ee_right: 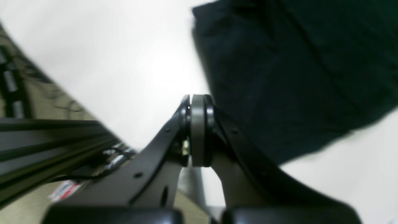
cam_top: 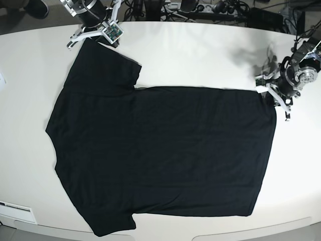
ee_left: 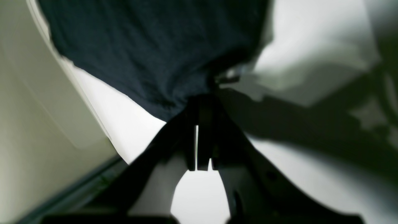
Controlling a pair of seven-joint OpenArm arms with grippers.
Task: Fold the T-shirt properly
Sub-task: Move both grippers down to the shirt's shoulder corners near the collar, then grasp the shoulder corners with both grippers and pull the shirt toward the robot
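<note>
The T-shirt (cam_top: 160, 150) lies spread flat on the white table (cam_top: 200, 50), plain black side up, with the sleeves at the left and the hem at the right. My left gripper (cam_top: 271, 94) is at the hem's far right corner. In the left wrist view its jaws (ee_left: 199, 102) are shut, with the cloth (ee_left: 155, 46) bunched at their tips. My right gripper (cam_top: 95, 39) is at the far sleeve's edge. In the right wrist view it (ee_right: 197, 99) is shut just beside the edge of the cloth (ee_right: 295, 77), and no cloth shows between the pads.
Cables and gear (cam_top: 200, 10) lie beyond the table's far edge. A dark metal rail (ee_right: 46, 130) runs beside the table near my right gripper. The table's rounded front edge (cam_top: 165, 236) is close to the shirt's near side.
</note>
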